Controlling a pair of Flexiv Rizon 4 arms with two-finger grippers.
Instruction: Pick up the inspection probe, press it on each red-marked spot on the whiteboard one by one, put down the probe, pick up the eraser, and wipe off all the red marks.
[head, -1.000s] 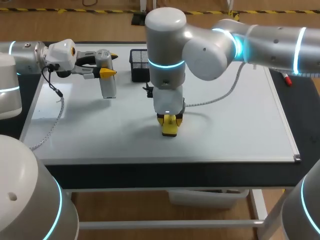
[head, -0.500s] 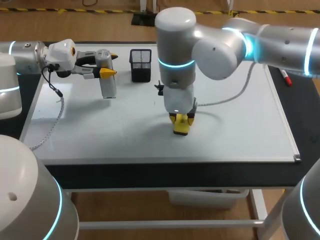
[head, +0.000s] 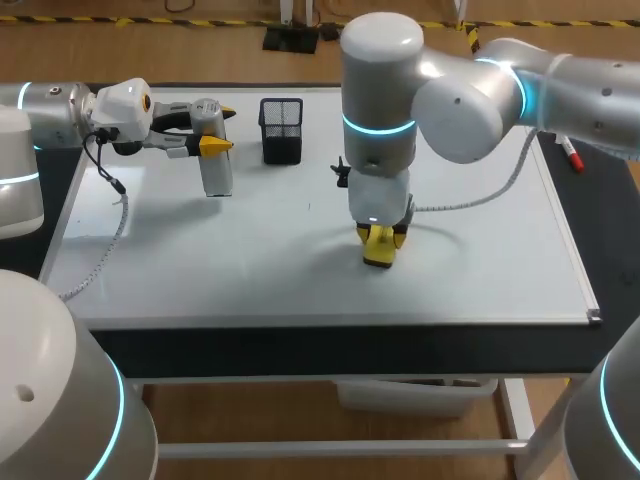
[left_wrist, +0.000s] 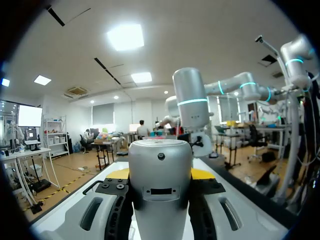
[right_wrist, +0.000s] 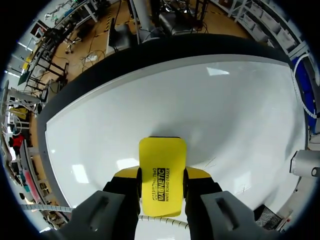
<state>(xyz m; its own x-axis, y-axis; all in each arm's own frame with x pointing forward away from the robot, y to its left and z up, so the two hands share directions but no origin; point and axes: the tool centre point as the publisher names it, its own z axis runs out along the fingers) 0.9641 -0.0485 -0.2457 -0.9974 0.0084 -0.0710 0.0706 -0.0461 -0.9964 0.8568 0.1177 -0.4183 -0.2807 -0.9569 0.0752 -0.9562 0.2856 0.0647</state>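
- The desk (head: 300, 345) shows its dark front edge along the lower part of the head view; the whiteboard (head: 200, 270) lies flat on it and covers most of the top.
- A cable (head: 103, 245) trails over the board's lower left.
- At the centre, the right pincer (head: 379, 238) points straight down, clenched on the eraser (head: 378, 254), whose yellow body is pressed between both fingers and stands on the board.
- In the right wrist view, a few faint thin strokes (right_wrist: 210, 161) show on the board just beside the eraser; their colour cannot be told.
- The right arm (head: 470, 90) comes in from the upper right, and its bulky wrist hides the board behind the eraser.
- Upper left, the left pincer (head: 214, 130) lies level, gripping the probe (head: 215, 170) by its top; the probe hangs upright over the board, and whether its foot touches cannot be told.
- A black mesh cup (head: 282, 130) stands near the probe, at the upper middle.
- A red marker (head: 572, 156) lies off the board's upper right edge.
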